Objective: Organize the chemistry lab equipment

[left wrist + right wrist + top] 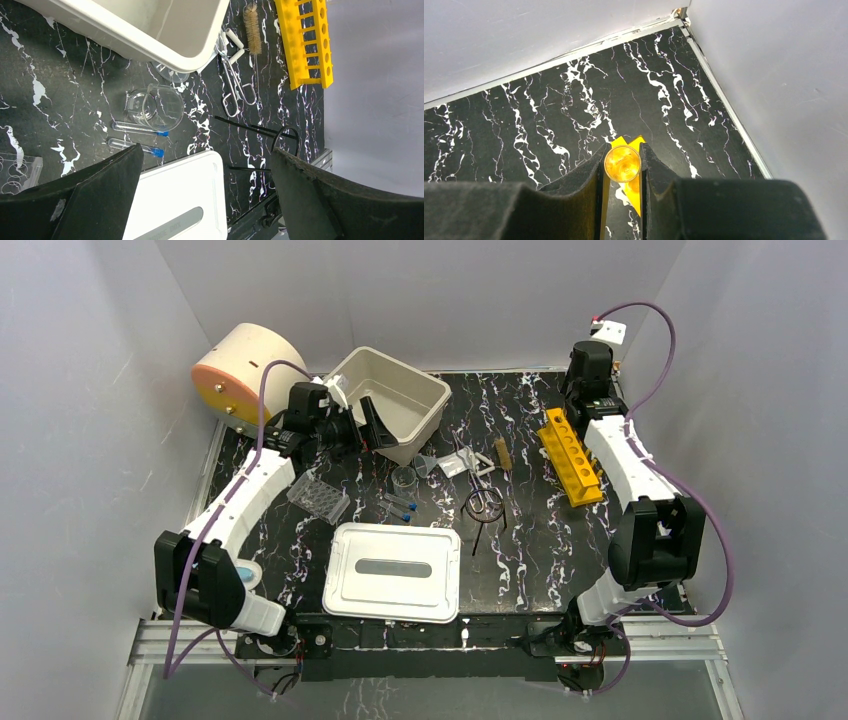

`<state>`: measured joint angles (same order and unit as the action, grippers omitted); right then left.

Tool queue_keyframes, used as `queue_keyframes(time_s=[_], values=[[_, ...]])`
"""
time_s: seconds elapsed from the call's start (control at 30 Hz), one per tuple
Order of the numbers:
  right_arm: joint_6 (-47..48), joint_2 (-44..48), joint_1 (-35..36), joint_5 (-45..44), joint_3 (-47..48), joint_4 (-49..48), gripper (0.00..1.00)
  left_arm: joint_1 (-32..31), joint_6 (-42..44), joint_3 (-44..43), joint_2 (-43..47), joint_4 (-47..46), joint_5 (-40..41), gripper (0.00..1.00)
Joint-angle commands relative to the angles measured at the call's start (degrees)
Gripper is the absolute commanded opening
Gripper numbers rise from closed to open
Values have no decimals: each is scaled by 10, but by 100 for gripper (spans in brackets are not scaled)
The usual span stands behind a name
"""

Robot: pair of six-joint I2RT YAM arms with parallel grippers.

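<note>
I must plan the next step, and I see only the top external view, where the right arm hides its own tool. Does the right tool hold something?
Observer: Yes. In the right wrist view the right tool is shut on a clear glass tube, seen end-on.
Operator: What is under the tube?
Observer: The yellow rack shows directly behind it. Whether the tube sits in a hole, I cannot tell.
Operator: And the left tool, is it free?
Observer: Yes. The left wrist view shows the left tool wide open, with nothing between its fingers.
</note>
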<state>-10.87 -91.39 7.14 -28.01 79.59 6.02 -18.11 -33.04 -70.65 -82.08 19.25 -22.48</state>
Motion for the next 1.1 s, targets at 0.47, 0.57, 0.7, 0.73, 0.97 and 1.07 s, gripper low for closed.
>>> queue_keyframes(time_s=[0.47,0.57,0.7,0.73,0.97,1.07], values=[[-25,-34,-7,-3,-14,-51,26,10,10,-12,-6,-2,-22,98],[-26,-43,-7,0,-12,-51,26,11,10,-14,-7,-2,-21,98],[-26,-53,-9,1,-23,-55,26,11,8,-12,-7,-2,-22,98],[-27,-57,-9,3,-26,-55,26,12,8,-12,-7,-2,-22,98],[-26,-82,-12,12,-25,-76,27,14,8,-11,-5,3,-20,98],[-24,-87,-14,15,-25,-77,27,15,9,-10,-2,5,-18,98]])
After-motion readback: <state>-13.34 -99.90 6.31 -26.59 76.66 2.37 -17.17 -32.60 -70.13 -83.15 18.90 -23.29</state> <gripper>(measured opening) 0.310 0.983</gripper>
